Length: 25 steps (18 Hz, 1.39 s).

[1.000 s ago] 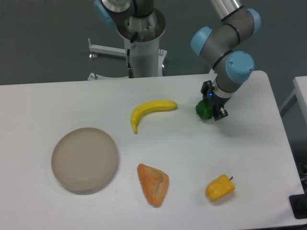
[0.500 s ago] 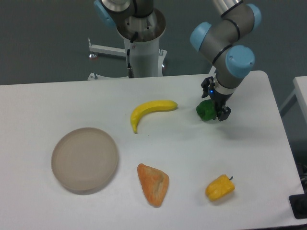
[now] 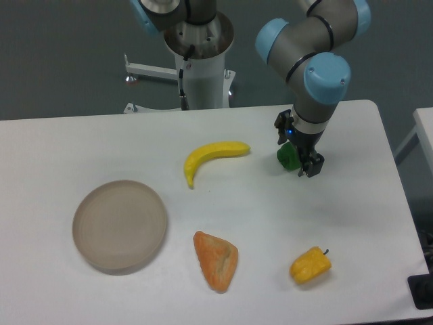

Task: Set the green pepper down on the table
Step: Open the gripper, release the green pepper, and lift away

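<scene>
Gripper: the gripper [image 3: 298, 157] points down over the right part of the table, and its black fingers [image 3: 312, 164] are open above the green pepper.
Green pepper: the green pepper [image 3: 287, 157] lies on the table below the fingers, only its left part is visible.
Arm: the grey arm with blue joints [image 3: 316, 64] comes down from the top of the view to the gripper.
Banana: the yellow banana [image 3: 210, 157] lies on the table to the left of the green pepper, near it but apart.
Plate: the round beige-grey plate [image 3: 119, 225] is on the left front part of the table, well apart from the gripper.
Orange item: an orange lumpy piece [image 3: 216, 260] lies at the front, between the plate and the yellow pepper.
Yellow pepper: the yellow pepper [image 3: 310, 265] with a dark stem lies at the front right, well apart from the green pepper.
</scene>
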Each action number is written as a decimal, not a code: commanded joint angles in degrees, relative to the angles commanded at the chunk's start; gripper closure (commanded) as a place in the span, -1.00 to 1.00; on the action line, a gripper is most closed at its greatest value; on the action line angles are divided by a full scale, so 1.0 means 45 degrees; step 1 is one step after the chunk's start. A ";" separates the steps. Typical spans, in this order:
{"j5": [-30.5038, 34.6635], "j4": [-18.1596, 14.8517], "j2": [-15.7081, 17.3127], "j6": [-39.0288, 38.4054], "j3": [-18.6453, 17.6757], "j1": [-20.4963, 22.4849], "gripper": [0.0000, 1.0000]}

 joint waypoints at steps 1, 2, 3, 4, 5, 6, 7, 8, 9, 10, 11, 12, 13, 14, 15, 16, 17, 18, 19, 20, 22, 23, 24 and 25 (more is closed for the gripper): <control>-0.0078 -0.0237 -0.0157 -0.0430 0.0374 -0.0059 -1.00; -0.0098 -0.0374 -0.0236 -0.0667 0.0629 -0.0079 -1.00; -0.0117 -0.0414 -0.0256 -0.0766 0.0690 -0.0137 -1.00; -0.0040 -0.0396 -0.0333 -0.0786 0.0690 -0.0312 -1.00; -0.0039 -0.0357 -0.0373 -0.0786 0.0690 -0.0372 -1.00; -0.0117 -0.0356 -0.0373 -0.0786 0.0690 -0.0372 -1.00; -0.0137 -0.0356 -0.0393 -0.0786 0.0690 -0.0392 -1.00; -0.0137 -0.0356 -0.0393 -0.0786 0.0690 -0.0392 -1.00; -0.0156 -0.0356 -0.0412 -0.0786 0.0690 -0.0392 -1.00; -0.0176 -0.0337 -0.0412 -0.0786 0.0671 -0.0392 -1.00; -0.0195 -0.0337 -0.0412 -0.0767 0.0613 -0.0392 -1.00; -0.0215 -0.0298 -0.0412 -0.0767 0.0554 -0.0392 -1.00; -0.0292 -0.0259 -0.0412 -0.0747 0.0515 -0.0392 -1.00; -0.0332 -0.0259 -0.0412 -0.0747 0.0476 -0.0392 -1.00; -0.0313 -0.0259 -0.0393 -0.0670 0.0379 -0.0392 -1.00; -0.0313 -0.0239 -0.0354 -0.0650 0.0300 -0.0373 -1.00; -0.0313 -0.0239 -0.0334 -0.0630 0.0242 -0.0372 -1.00; -0.0313 -0.0239 -0.0315 -0.0630 0.0222 -0.0372 -1.00; -0.0313 -0.0239 -0.0315 -0.0611 0.0183 -0.0372 -1.00; -0.0293 -0.0181 -0.0295 -0.0572 0.0086 -0.0353 -1.00; -0.0313 0.0033 -0.0256 -0.0571 -0.0090 -0.0353 -1.00; -0.0313 0.0073 -0.0237 -0.0571 -0.0110 -0.0353 -1.00; -0.0313 0.0073 -0.0237 -0.0571 -0.0130 -0.0334 -1.00; -0.0313 0.0073 -0.0237 -0.0571 -0.0130 -0.0333 -1.00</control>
